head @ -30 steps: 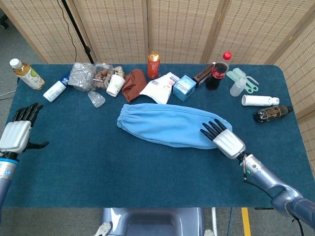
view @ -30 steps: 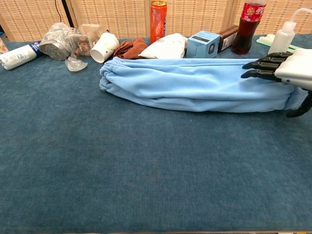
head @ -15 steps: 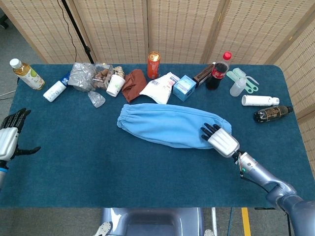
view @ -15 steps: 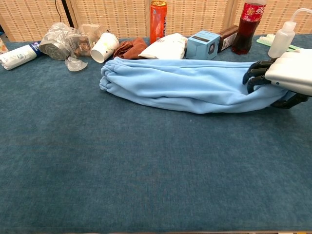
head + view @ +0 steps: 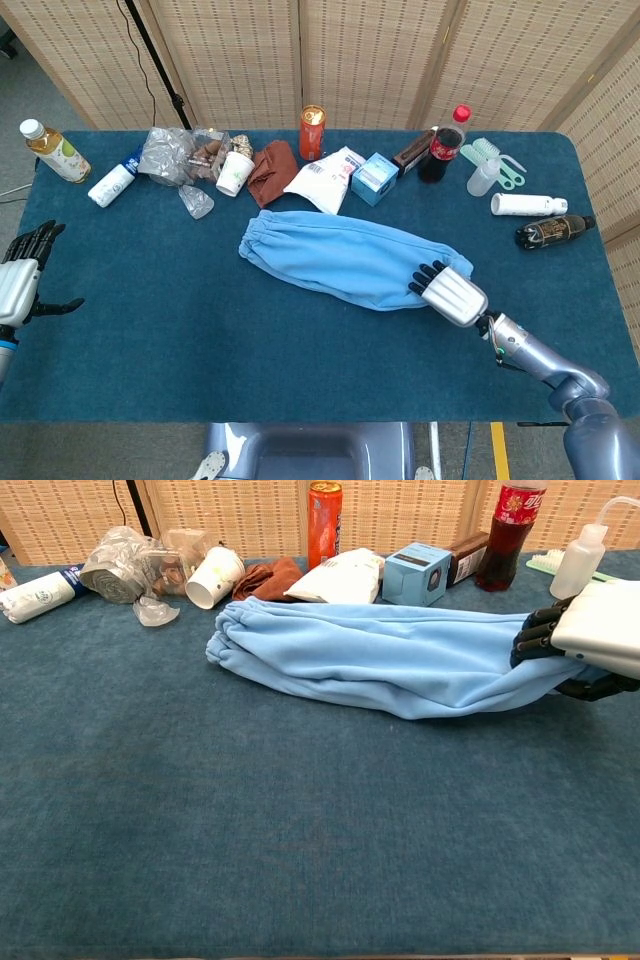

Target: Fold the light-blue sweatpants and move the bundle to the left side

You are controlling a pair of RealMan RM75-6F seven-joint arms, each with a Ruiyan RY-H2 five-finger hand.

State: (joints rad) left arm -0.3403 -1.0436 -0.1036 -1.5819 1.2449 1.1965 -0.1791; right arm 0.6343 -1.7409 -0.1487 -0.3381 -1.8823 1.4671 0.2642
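Mid-table: light-blue sweatpants [image 5: 350,260] lie in a long strip, elastic end left. Right hand [image 5: 450,291] grips the right end, fingers curled into cloth. Left hand [image 5: 20,280] spread, holding nothing, at table's [image 5: 200,340] left edge.

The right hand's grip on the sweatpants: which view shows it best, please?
The chest view: the right hand shows side-on, fingers curled over the sweatpants end, thumb beneath. The head view shows mostly the hand's back.
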